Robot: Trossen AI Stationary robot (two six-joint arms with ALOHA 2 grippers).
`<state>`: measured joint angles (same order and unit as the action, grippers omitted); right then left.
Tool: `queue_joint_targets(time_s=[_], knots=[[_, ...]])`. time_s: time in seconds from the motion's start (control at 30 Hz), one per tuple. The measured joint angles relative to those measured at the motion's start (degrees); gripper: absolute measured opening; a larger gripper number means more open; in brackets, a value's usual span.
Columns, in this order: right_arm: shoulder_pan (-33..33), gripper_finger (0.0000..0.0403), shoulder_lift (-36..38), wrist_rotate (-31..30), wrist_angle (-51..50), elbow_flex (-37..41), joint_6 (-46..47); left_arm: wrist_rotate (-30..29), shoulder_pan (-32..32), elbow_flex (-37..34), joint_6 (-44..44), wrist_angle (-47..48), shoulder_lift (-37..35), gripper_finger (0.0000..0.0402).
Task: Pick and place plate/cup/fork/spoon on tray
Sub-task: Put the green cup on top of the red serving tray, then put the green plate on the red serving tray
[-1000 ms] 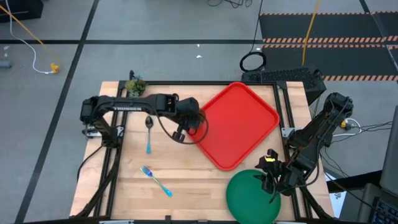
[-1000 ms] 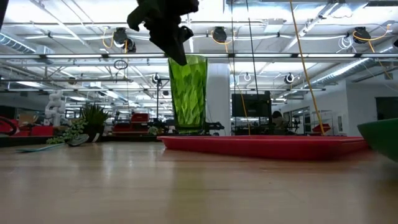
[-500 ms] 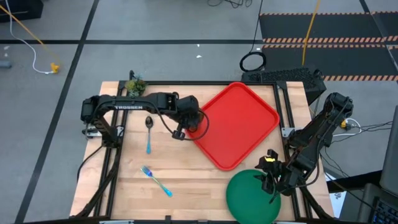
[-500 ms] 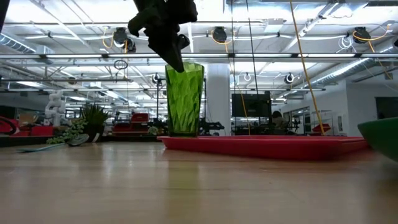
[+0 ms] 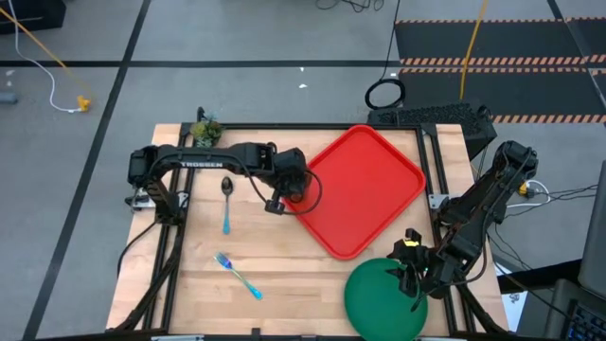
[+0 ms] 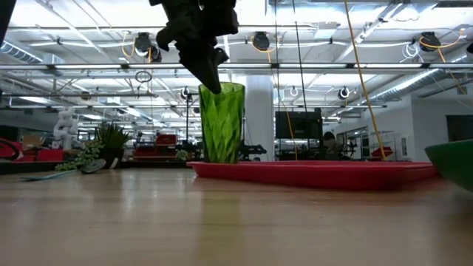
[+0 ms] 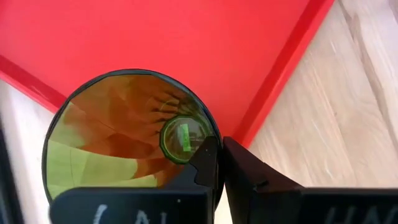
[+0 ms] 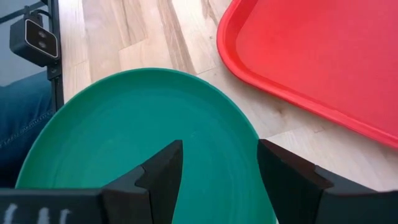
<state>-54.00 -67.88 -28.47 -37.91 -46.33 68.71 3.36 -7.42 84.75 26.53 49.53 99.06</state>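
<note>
Cup now farther over tray

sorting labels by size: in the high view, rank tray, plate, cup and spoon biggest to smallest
1. tray
2. plate, partly cut off by the picture's edge
3. spoon
4. cup, mostly hidden under the left gripper, so its rank is unsure

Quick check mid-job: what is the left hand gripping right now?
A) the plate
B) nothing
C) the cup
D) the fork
C: the left hand pinches the rim of the cup over the edge of the tray; the fork lies alone on the table.
</note>
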Motion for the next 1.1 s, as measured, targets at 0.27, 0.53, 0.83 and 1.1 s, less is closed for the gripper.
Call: queue_joint_targets(time_s=[0.27, 0.53, 0.83, 1.1], knots=[[0.00, 0.0199, -0.02, 0.09, 0.00, 0.00, -0.44, -0.45, -0.02, 0.00, -0.80, -0.39, 0.49, 0.0060], [0.00, 0.0199, -0.02, 0.15, 0.00, 0.00, -0.44, -1.12, 0.03, 0.00, -1.84, -1.36, 0.49, 0.0090], [0.00, 0.0199, -0.02, 0.24, 0.27, 0.00, 0.41, -2.06, 0.11, 0.21, -2.29, -3.66, -1.59, 0.0134], [0.00, 0.0199, 0.02, 3.73, 0.10, 0.02, 2.62, -4.62, 1.40, 0.21, -5.85, -3.47, -5.40, 0.0143]])
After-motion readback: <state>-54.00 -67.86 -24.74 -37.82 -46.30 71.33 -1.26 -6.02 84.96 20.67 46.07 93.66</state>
